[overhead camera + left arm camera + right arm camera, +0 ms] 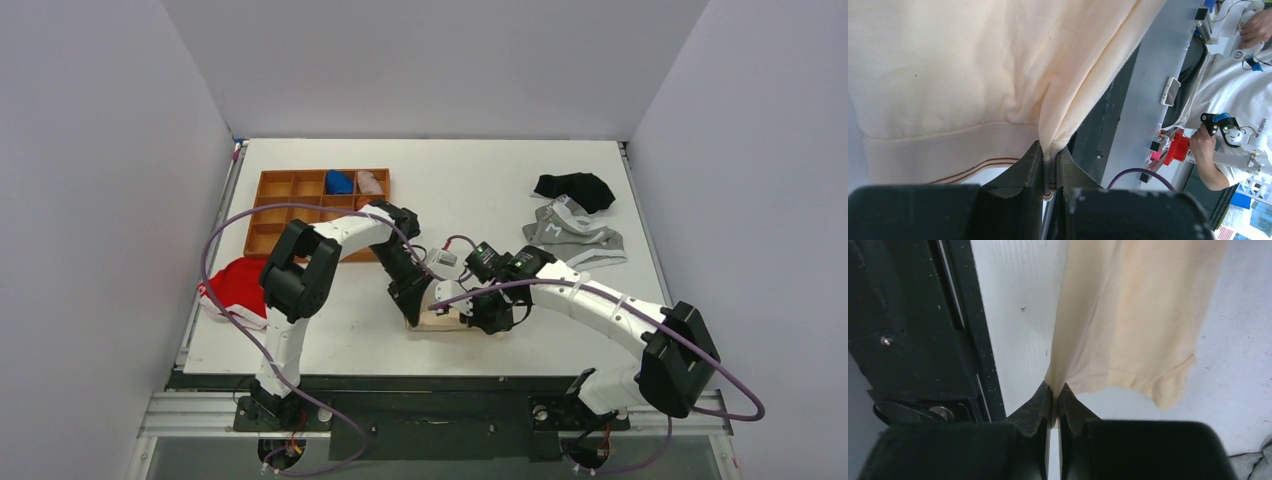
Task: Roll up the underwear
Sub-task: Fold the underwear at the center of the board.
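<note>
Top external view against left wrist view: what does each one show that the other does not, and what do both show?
Only the top external view shows the orange tray, the red garment, the grey garment, the black garment and the right hand. Only the left wrist view shows the thin brown stripes on the fabric band, and a person in the background. Both show the cream underwear, pinched in the shut left hand.
</note>
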{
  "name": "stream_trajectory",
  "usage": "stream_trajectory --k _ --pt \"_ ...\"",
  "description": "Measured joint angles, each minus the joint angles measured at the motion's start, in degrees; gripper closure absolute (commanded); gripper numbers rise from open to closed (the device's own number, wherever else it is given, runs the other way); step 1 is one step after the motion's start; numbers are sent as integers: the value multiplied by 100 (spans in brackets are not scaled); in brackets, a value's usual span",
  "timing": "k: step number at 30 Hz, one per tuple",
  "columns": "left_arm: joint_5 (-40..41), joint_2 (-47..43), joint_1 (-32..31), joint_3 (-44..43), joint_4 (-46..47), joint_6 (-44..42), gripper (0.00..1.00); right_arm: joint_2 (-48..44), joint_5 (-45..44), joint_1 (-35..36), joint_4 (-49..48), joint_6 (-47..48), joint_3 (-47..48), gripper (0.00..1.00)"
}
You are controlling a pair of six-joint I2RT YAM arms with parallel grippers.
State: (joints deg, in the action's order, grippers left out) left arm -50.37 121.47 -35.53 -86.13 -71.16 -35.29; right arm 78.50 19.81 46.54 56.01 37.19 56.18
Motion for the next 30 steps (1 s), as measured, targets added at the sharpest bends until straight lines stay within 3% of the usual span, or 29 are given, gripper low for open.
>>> stream_trajectory --k 9,16,30 --pt "-107 -39 114 -492 -444 -63 100 468 525 -767 861 640 651 100" --pt "-146 422 212 -1222 -623 -96 100 1043 667 -1244 1027 999 901 97" --pt "-177 796 365 -1633 -507 223 99 1657 894 -1998 1178 1530 1462 96"
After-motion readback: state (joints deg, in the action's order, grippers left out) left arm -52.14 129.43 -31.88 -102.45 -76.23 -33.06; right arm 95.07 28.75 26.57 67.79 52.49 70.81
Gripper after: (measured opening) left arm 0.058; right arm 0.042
